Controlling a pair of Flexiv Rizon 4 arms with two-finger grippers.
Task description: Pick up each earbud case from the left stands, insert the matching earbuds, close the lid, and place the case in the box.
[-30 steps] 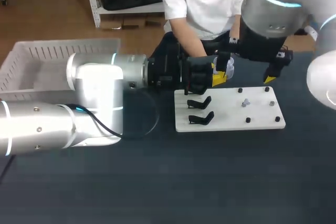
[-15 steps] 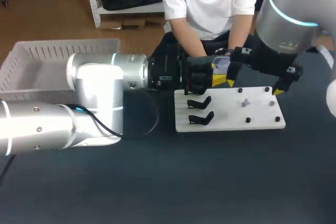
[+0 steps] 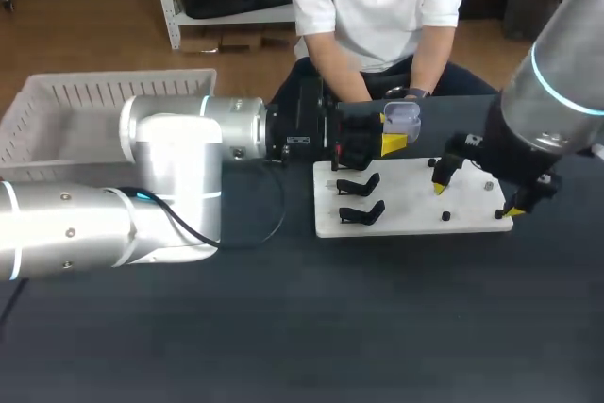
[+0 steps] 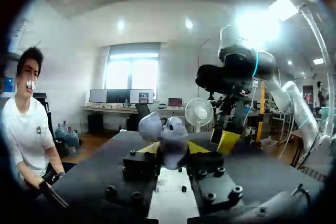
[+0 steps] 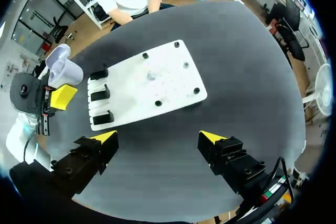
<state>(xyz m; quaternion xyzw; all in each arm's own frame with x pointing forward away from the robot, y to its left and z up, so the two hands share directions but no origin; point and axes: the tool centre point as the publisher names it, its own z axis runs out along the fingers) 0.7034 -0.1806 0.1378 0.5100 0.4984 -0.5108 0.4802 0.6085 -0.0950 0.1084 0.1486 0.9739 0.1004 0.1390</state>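
My bench point(image 3: 302, 327) has a dark, matte top. A white rectangular board point(image 3: 408, 203) lies flat on it, right of the middle and toward the far edge, with its long sides running left to right. Small black pegs point(image 5: 196, 91) stand upright on the board's right half. In the right wrist view I count four, well apart and close to the board's edges.

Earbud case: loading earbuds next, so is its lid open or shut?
Open: the case in the left gripper shows its lid tipped back.
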